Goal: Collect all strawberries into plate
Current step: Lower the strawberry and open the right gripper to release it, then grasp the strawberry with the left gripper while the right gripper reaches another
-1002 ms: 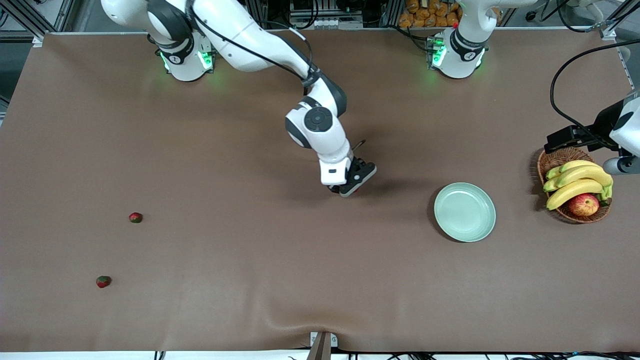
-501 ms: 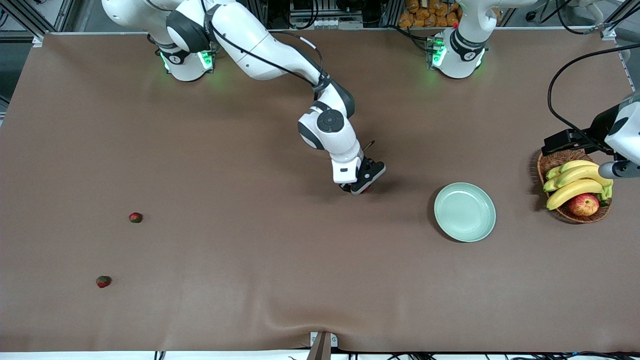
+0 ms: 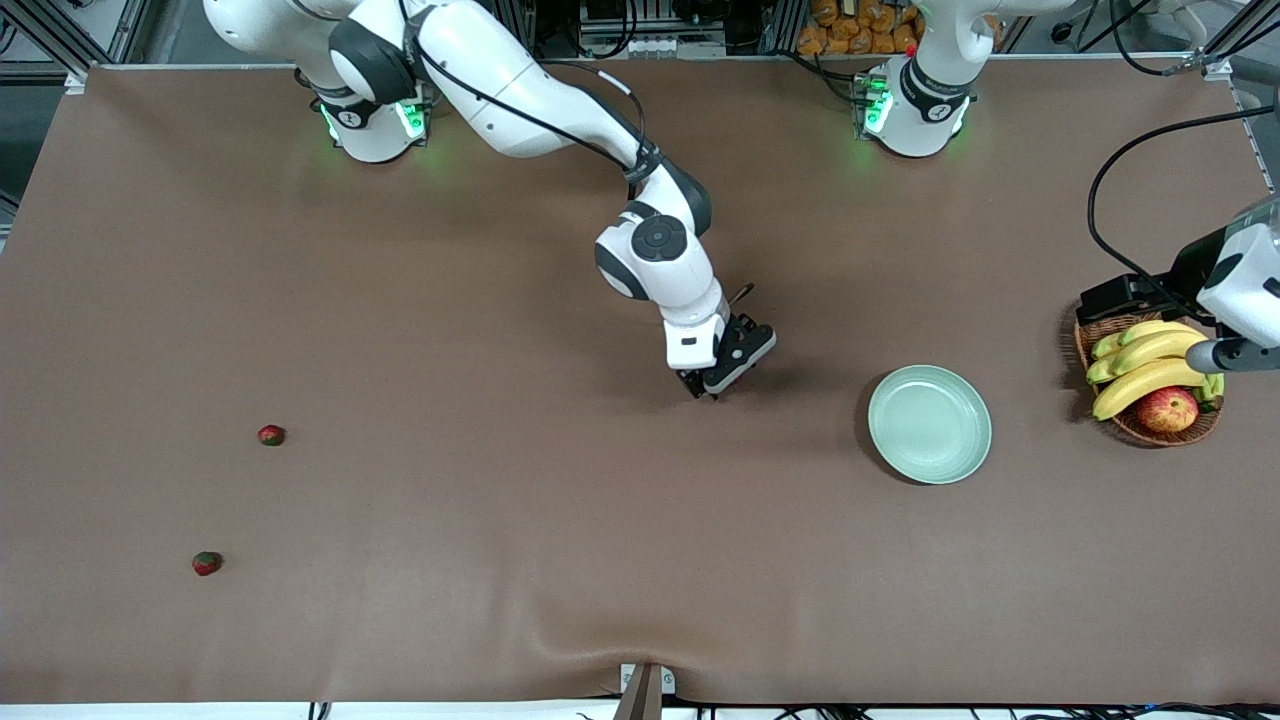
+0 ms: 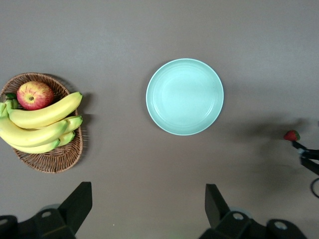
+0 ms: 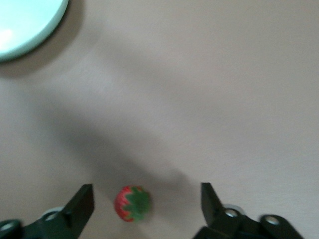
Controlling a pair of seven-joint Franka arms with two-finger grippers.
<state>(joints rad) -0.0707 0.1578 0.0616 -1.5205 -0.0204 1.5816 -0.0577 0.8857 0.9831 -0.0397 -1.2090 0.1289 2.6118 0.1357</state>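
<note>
Brown cloth covers the whole counter [image 3: 520,560], with both arm bases along the edge farthest from the front camera. Right claw [image 3: 712,388] hangs low over the middle of the counter, fingers spread wide; its wrist view shows one small red strawberry with a green leafy top [image 5: 132,203] lying loose on the cloth between the two dark fingertips [image 5: 79,204], touched by neither. That berry is hidden under the claw in the front view; the left wrist view catches it just beside the right claw's tip [image 4: 292,135]. Round pale mint-green plate with a raised rim [image 3: 968,455] sits toward the left arm's end, well apart from that berry, and holds nothing. Second small red strawberry [image 3: 271,435] lies toward the right arm's end of the counter; third small red strawberry with a dark green top [image 3: 207,563] lies nearer the front-camera edge, close to that end's corner. Brown wicker basket [image 3: 1130,424] stands near the left arm's end edge, carrying yellow bananas [image 3: 1150,375] and a red-yellow apple [image 3: 1167,410]. Left claw [image 4: 147,201] waits up in the air over bare cloth near plate and basket, fingers spread, gripping nothing.
</note>
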